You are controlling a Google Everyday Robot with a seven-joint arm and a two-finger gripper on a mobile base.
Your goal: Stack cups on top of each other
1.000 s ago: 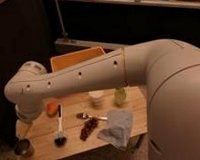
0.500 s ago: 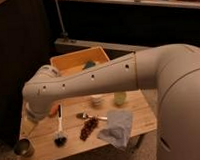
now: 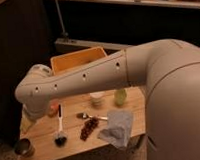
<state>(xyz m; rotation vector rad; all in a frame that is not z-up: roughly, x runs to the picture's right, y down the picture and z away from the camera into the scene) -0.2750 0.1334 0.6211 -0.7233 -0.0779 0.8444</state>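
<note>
Cups: dark grey-brown cup (image 3: pixel 24 147) at near-left corner of tabletop (image 3: pixel 43 141). Stacking: not begun. Gripper (image 3: pixel 28 123): low left, above dark grey-brown cup; spread or closed, cannot tell.

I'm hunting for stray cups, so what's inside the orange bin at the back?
Only the bin's orange back wall shows. The arm covers its front and floor, so any contents are hidden. The hand hangs at the table's left edge, near the dark cup.
</note>
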